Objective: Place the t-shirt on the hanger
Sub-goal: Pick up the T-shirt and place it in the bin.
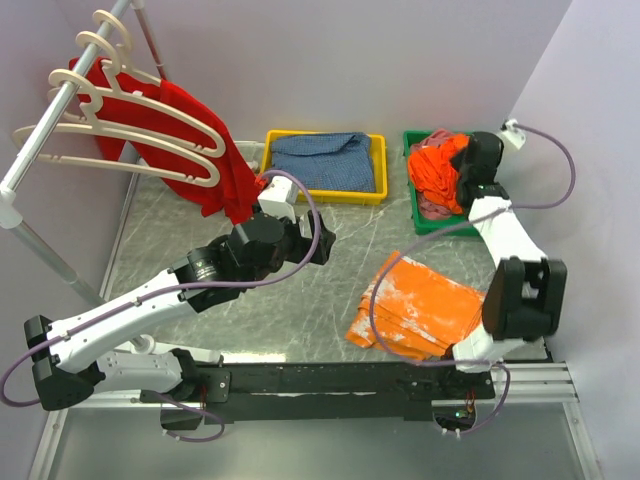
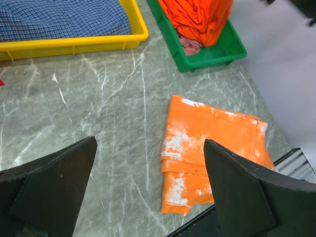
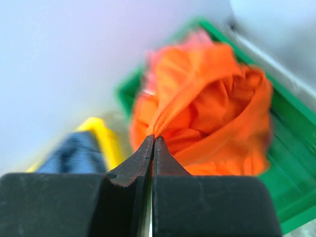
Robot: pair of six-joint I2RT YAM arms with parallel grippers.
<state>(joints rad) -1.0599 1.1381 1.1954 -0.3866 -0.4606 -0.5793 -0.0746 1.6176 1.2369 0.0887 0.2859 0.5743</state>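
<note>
Bins at far edge of worktop [image 1: 170, 220]: green bin [image 2: 212, 55] holding bunched t-shirt [image 1: 438, 165] over pink cloth [image 2: 189, 45]; yellow bin [image 2: 74, 47] holding blue checked cloth [image 1: 325, 160]. Right pincer [image 3: 153, 142] clamped on t-shirt fold above green bin, arm stretched forward. Left pincer [image 2: 150, 148] spread wide, gripping nothing, hovering mid-worktop. Smudged orange cloth [image 1: 420, 305] flat near right base. Hangers [image 1: 200, 174] on rail [image 1: 40, 134] far left, well apart from t-shirt; red shirt [image 1: 225, 185] hanging behind.
</note>
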